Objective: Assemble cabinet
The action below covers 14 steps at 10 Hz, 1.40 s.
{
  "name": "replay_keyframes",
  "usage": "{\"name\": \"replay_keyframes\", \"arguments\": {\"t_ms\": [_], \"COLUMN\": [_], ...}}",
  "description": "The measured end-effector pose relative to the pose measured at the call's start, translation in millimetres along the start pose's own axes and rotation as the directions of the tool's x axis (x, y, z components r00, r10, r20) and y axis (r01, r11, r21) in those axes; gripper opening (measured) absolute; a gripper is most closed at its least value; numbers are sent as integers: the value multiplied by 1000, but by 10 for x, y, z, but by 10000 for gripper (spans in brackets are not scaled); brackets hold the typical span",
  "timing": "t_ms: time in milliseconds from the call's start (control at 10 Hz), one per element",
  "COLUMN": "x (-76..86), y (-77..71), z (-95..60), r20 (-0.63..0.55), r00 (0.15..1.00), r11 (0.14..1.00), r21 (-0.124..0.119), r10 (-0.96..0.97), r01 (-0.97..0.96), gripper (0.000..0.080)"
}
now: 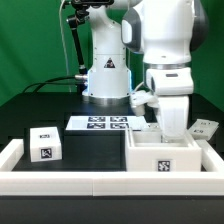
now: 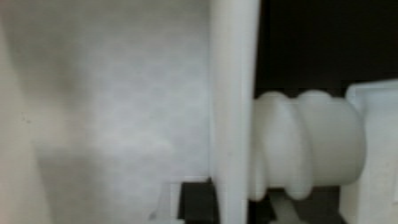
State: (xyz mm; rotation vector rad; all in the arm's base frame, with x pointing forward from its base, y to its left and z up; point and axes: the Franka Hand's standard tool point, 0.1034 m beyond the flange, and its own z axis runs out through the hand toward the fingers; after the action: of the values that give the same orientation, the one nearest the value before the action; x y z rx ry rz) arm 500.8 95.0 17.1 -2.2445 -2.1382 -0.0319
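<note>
Black worktop (image 1: pixel 40 105) carries the white cabinet parts: the big box (image 1: pixel 165 152) sits in front, on the exterior view's right, with the small cube (image 1: pixel 43 143) well apart. The gripper (image 1: pixel 172 122) hangs over the box, maybe moving it by one wall. Next the box must slide into the frame's front right corner. The gripper pinches something thin and white; whether it is the box's wall, I cannot tell.

Blurred white panel (image 2: pixel 107 100) beside a ribbed white part (image 2: pixel 306 140), possibly touching.

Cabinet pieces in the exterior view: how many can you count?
3: a small cube at the exterior view's left, the large box at its front right, a flat panel at far right. The arm may hide more.
</note>
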Motion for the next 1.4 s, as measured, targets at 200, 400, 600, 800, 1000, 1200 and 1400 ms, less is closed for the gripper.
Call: {"name": "replay_keyframes", "arguments": {"t_ms": [200,400,600,800,1000,1200,1400], "x": [148,186,170,165,126,7,43], "y": [105,189,179,179,165,-42,-212], "z": [1,-2,6,7,16,-35,-269], "r20": [-8,-10,-10,-10,-9,-6,-1], "r00": [1000,1000,1000,1000,1000,998,991], "r11": [1000,1000,1000,1000,1000,998,990], "r21": [-5,-7,-5,-4,-5,-14,-35], "r10": [-18,-3,-1,0,6,68,135], "r01": [18,3,1,0,-6,-68,-135], "gripper": [39,39,38,414,549,775,795]}}
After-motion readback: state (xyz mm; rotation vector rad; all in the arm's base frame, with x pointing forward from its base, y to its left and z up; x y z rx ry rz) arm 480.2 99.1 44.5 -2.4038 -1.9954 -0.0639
